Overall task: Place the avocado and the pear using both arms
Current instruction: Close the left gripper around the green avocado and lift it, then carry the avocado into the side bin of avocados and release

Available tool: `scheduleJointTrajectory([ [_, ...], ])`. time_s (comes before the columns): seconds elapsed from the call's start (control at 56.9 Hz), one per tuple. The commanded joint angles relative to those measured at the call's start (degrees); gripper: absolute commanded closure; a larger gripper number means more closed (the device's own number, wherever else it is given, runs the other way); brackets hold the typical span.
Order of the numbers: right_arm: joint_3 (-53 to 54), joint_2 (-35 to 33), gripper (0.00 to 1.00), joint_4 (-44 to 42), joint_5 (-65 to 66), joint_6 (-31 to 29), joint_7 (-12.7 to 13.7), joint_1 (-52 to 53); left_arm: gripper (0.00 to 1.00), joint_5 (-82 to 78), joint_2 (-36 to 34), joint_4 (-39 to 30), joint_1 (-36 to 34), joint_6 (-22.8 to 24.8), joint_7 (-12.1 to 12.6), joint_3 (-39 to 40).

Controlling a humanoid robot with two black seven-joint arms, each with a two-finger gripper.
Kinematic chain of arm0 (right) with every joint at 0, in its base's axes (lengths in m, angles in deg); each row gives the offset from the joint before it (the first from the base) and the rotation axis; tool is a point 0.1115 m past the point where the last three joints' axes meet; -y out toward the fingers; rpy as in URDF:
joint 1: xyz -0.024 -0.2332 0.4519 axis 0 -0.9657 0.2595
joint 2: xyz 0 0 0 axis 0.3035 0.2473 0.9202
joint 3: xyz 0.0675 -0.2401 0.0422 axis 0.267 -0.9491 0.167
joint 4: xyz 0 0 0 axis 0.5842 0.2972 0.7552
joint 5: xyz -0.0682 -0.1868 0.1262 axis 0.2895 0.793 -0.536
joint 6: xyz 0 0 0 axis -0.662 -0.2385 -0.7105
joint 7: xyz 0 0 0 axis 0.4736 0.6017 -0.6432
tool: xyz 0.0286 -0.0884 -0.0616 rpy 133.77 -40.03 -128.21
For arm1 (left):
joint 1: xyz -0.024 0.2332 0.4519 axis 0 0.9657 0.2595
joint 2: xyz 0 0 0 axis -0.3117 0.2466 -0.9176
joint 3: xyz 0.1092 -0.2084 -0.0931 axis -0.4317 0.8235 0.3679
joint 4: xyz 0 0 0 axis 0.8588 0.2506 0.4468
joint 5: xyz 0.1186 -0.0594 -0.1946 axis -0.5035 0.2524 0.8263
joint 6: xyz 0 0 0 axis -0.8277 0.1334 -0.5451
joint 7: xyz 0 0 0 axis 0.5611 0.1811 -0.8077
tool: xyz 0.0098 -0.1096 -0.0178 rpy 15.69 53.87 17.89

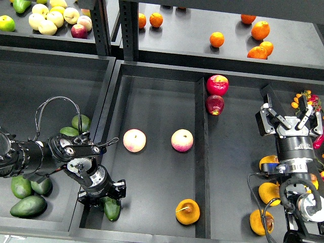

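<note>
My left gripper (107, 198) points down at the front left corner of the middle tray (157, 101) and is shut on the dark green avocado (112, 209), which pokes out under it, low over the tray floor. The golden pear (187, 211), stem up, lies on the same tray at the front right, free of both grippers. My right gripper (288, 115) is open and empty above the right tray (238, 152), well right of the pear.
Two pink-yellow apples (134, 140) (181, 140) lie mid-tray. Two red apples (216, 85) sit by the divider. More avocados (28, 205) fill the left tray. Orange-yellow fruit (269, 192) lies by my right arm. The back shelves hold oranges (216, 39) and pale apples (48, 20).
</note>
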Motion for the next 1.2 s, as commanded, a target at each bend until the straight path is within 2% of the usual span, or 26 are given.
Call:
scheduleJointTrajectory([
  [0.0,0.00,0.00,0.00,0.00,0.00,-0.01,0.00,0.00,0.73,0.47,0.00,0.12,0.25,0.01,-0.01,0.87],
  [0.193,0.00,0.00,0.00,0.00,0.00,-0.01,0.00,0.00,0.75,0.56,0.00,0.03,-0.54,0.01,-0.01,2.19],
  [0.492,0.00,0.00,0.00,0.00,0.00,-0.01,0.00,0.00,0.75,0.56,0.00,0.12,-7.21,0.01,-0.01,6.59],
  [0.739,0.00,0.00,0.00,0.00,0.00,-0.10,0.00,0.09,0.74,0.91,0.00,0.03,-10.12,0.01,-0.01,7.64],
  [1.178,-0.09,0.00,0.00,0.00,0.00,-0.36,0.00,0.00,0.74,0.38,-13.97,-0.41,-13.28,0.01,-0.01,7.38],
])
